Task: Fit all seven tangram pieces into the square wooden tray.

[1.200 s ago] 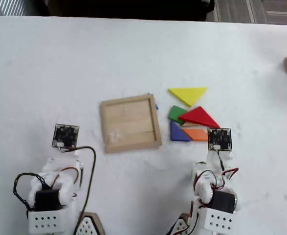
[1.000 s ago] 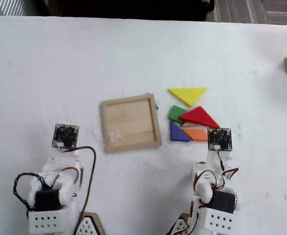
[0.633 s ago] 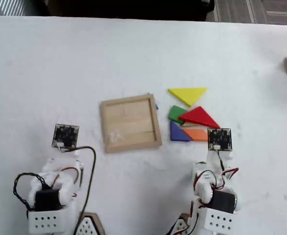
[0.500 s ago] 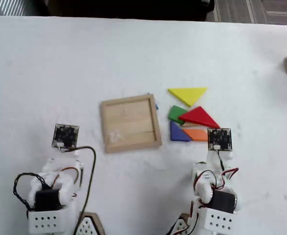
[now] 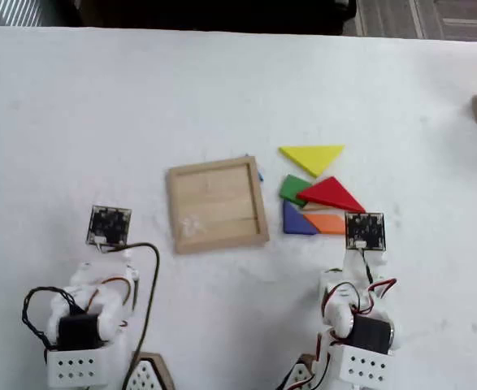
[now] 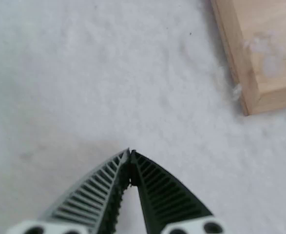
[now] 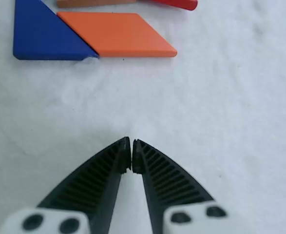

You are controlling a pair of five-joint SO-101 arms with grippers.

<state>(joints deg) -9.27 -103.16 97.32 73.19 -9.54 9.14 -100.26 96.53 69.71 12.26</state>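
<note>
Tangram pieces beside wooden tray; left gripper and right gripper clenched, empty

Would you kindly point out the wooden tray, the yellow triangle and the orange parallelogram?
wooden tray (image 5: 216,201): high view, bare floor.
yellow triangle (image 5: 313,157): high view, centre of its top face.
orange parallelogram (image 7: 117,34): right wrist view, centre of its top face.

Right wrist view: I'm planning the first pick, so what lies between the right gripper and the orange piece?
Only bare white table lies between the shut right gripper and the orange piece, as the right wrist view shows.
</note>
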